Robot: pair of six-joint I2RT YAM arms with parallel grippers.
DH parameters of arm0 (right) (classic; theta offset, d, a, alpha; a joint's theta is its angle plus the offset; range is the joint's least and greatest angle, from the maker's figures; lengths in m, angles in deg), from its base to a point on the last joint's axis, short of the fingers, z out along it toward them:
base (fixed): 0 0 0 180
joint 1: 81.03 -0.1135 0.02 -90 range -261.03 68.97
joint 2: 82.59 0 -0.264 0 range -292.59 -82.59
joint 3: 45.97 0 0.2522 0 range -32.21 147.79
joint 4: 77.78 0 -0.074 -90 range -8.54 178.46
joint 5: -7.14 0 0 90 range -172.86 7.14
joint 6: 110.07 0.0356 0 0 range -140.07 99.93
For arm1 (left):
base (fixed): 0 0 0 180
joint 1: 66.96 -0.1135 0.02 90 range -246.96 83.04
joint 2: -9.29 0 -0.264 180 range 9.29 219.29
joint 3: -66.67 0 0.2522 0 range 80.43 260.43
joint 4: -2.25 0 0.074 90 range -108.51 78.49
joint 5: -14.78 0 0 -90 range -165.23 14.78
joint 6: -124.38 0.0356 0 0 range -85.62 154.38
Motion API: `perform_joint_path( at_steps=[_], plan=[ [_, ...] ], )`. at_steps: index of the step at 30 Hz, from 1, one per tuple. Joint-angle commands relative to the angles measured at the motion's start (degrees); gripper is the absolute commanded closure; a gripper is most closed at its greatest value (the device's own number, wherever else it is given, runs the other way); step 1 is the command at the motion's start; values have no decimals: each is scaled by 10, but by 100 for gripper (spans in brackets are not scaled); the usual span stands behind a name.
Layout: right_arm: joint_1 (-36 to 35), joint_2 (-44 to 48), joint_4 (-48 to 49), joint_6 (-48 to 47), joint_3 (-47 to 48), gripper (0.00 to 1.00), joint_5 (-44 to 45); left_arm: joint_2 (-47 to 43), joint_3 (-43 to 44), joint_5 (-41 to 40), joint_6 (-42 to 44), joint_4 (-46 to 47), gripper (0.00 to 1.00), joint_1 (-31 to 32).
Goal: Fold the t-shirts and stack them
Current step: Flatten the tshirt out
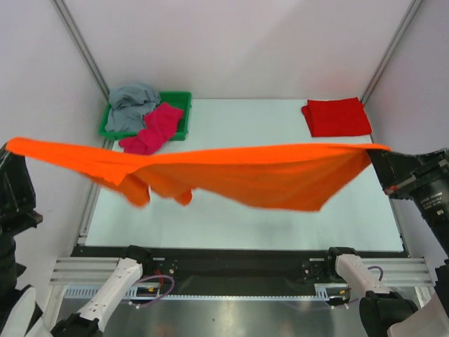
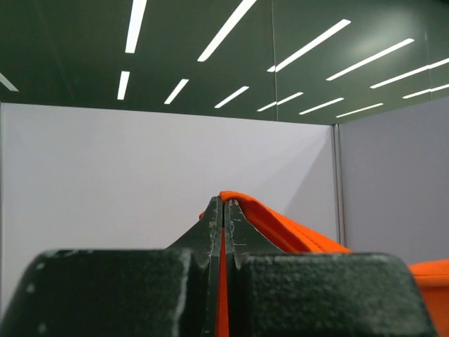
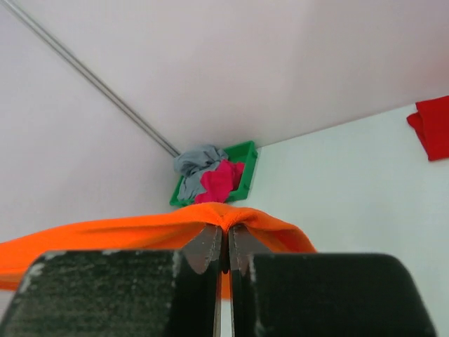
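Above the table (image 1: 231,226), the orange t-shirt (image 1: 238,175) hung stretched between my arms, sagging mid-span with a fold dangling. If either thin pinch slipped, I judged it would drop crumpled. My left gripper (image 2: 223,210) clamped one top corner and my right gripper (image 3: 225,235) the other, with cloth trailing from each set of fingertips.
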Motion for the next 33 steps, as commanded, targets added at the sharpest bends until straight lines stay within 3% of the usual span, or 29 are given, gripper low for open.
perform_joint_path(
  at_steps=[1, 6, 10, 17, 21, 25, 29, 33],
  plan=[
    [0, -9, -63, 6, -4, 100, -16, 5, -9, -8, 11, -45, 100, -2],
    [1, 13, -33, 13, -114, 100, -35, 6, -49, 12, 7, -54, 100, -2],
    [1, -14, 23, 3, -220, 100, -16, 58, -127, 14, 9, -52, 100, -2],
    [-12, -142, 205, -31, -401, 100, 65, 204, -316, 4, -4, 100, 100, -2],
    [-22, -233, 293, -50, -475, 100, 119, 357, -315, 24, -3, 162, 100, -3],
    [-19, -342, 383, -33, -515, 100, 95, 517, -259, 26, -11, 201, 100, -8],
    [-14, -434, 443, -34, -496, 100, 84, 650, -183, 29, -8, 197, 100, -12],
    [-6, -526, 436, -31, -422, 100, 65, 748, -103, 43, -11, 170, 100, -19]
  ],
)
